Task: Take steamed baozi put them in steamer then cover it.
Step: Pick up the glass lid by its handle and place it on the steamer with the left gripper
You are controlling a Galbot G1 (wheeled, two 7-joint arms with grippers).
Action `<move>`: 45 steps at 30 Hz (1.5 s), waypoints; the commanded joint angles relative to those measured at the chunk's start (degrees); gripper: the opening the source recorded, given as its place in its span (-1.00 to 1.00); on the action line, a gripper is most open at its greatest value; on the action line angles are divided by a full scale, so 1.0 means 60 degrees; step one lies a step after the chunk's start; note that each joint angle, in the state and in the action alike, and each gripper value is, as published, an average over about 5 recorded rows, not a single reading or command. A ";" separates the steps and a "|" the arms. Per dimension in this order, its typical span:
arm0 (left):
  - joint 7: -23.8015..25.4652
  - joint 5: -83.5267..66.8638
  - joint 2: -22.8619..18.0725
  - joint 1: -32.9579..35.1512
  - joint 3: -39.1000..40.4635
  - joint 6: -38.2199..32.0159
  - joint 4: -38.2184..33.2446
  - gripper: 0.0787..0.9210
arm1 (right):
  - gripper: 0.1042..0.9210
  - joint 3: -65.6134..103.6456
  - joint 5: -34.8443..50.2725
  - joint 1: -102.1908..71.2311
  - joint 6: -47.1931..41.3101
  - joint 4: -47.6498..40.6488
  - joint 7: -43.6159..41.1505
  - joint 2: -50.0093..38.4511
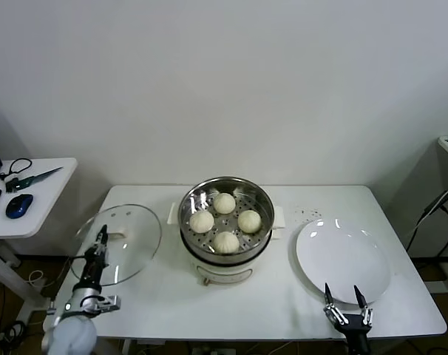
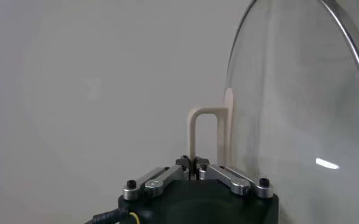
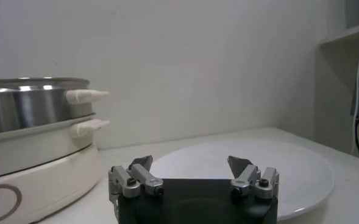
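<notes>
Gripping the cover (image 1: 117, 244) by its handle, the left hand (image 1: 100, 248) is clamped shut; cover tilted, left of the steamer (image 1: 225, 218). Right hand (image 1: 347, 303) idles wide open, empty.

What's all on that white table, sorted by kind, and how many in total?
Steamed baozi: 4, all in the steamer
Steamer: 1
Cover: 1, handle held by the left claw
White plate: 1
Total: 7

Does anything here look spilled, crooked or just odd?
Only small things: dark specks dot the table between the steamer and white plate. The cover is off, tilted, its handle pinched in the left gripper.
</notes>
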 commanded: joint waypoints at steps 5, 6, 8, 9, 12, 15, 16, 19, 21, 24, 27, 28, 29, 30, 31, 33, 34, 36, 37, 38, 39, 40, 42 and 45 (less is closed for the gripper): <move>0.2028 -0.1307 0.1278 0.0219 -0.0070 0.1115 -0.2714 -0.87 | 0.76 0.0005 -0.0187 -0.0020 0.0102 -0.0016 0.0028 0.0042; 0.2373 -0.1336 0.1527 0.0197 -0.0065 0.1344 -0.2980 -0.87 | 0.76 0.0008 -0.0197 -0.0018 0.0114 -0.0017 0.0034 0.0041; 0.2864 -0.1392 0.1939 0.0110 -0.0022 0.1722 -0.3362 -0.87 | 0.76 0.0013 -0.0234 -0.0005 0.0125 -0.0014 0.0052 0.0040; 0.3074 -0.1438 0.2122 0.0047 0.0018 0.1903 -0.3544 -0.87 | 0.76 0.0016 -0.0262 0.0006 0.0128 -0.0009 0.0065 0.0038; 0.3607 -0.1559 0.2524 -0.0211 0.0328 0.2490 -0.4160 -0.87 | 0.76 0.0022 -0.0381 0.0042 0.0114 0.0027 0.0134 0.0023; 0.4112 -0.1463 0.2686 -0.0553 0.1023 0.3233 -0.4892 -0.87 | 0.76 0.0031 -0.0486 0.0076 0.0081 0.0069 0.0194 -0.0018; 0.4315 -0.1329 0.2667 -0.0699 0.1329 0.3482 -0.5133 -0.87 | 0.76 0.0033 -0.0501 0.0090 0.0067 0.0076 0.0205 -0.0033; 0.4905 -0.0561 0.2350 -0.1261 0.2379 0.4176 -0.5644 -0.87 | 0.76 0.0042 -0.0522 0.0162 0.0022 0.0078 0.0247 -0.0074; 0.5236 0.0017 0.1942 -0.1688 0.3088 0.4532 -0.5720 -0.87 | 0.76 0.0048 -0.0522 0.0222 0.0013 0.0049 0.0264 -0.0096; 0.5612 0.0722 0.1198 -0.2261 0.4073 0.4877 -0.5604 -0.87 | 0.76 0.0054 -0.0506 0.0287 0.0014 0.0006 0.0247 -0.0105; 0.5930 0.1549 0.0408 -0.2658 0.4902 0.5081 -0.5397 -0.87 | 0.76 0.0050 -0.0486 0.0303 0.0033 -0.0009 0.0221 -0.0138; 0.6000 0.1859 0.0078 -0.2748 0.5166 0.5131 -0.5263 -0.87 | 0.76 0.0049 -0.0480 0.0301 0.0046 -0.0011 0.0216 -0.0157; 0.6046 0.2149 -0.0245 -0.2814 0.5378 0.5168 -0.5123 -0.87 | 0.76 0.0050 -0.0472 0.0299 0.0059 -0.0011 0.0212 -0.0180; 0.6071 0.2454 -0.0644 -0.2864 0.5581 0.5185 -0.4948 -0.87 | 0.76 0.0051 -0.0454 0.0295 0.0073 -0.0012 0.0213 -0.0209; 0.6085 0.2794 -0.1074 -0.2902 0.5765 0.5186 -0.4764 -0.87 | 0.76 0.0052 -0.0426 0.0293 0.0087 -0.0015 0.0214 -0.0241; 0.6079 0.3369 -0.1850 -0.2925 0.6009 0.5141 -0.4468 -0.87 | 0.76 0.0052 -0.0345 0.0288 0.0111 -0.0021 0.0218 -0.0313; 0.6069 0.3670 -0.2258 -0.2917 0.6124 0.5093 -0.4321 -0.87 | 0.76 0.0054 -0.0297 0.0288 0.0124 -0.0028 0.0219 -0.0349; 0.6021 0.4122 -0.2862 -0.2872 0.6310 0.4992 -0.4062 -0.87 | 0.76 0.0059 -0.0219 0.0292 0.0140 -0.0044 0.0222 -0.0406; 0.5980 0.4310 -0.3124 -0.2846 0.6403 0.4948 -0.3904 -0.87 | 0.76 0.0064 -0.0191 0.0296 0.0147 -0.0052 0.0224 -0.0425; 0.5932 0.4440 -0.3315 -0.2825 0.6472 0.4918 -0.3743 -0.87 | 0.76 0.0068 -0.0173 0.0298 0.0154 -0.0058 0.0225 -0.0439; 0.5872 0.4538 -0.3467 -0.2813 0.6529 0.4905 -0.3556 -0.87 | 0.76 0.0070 -0.0155 0.0299 0.0161 -0.0063 0.0226 -0.0448; 0.5802 0.4608 -0.3601 -0.2808 0.6566 0.4897 -0.3386 -0.87 | 0.76 0.0072 -0.0141 0.0298 0.0169 -0.0067 0.0228 -0.0451; 0.5644 0.4690 -0.3842 -0.2827 0.6614 0.4895 -0.3005 -0.87 | 0.76 0.0074 -0.0116 0.0295 0.0189 -0.0072 0.0232 -0.0446; 0.5380 0.4757 -0.4150 -0.2899 0.6641 0.4914 -0.2432 -0.87 | 0.76 0.0077 -0.0078 0.0290 0.0228 -0.0088 0.0244 -0.0427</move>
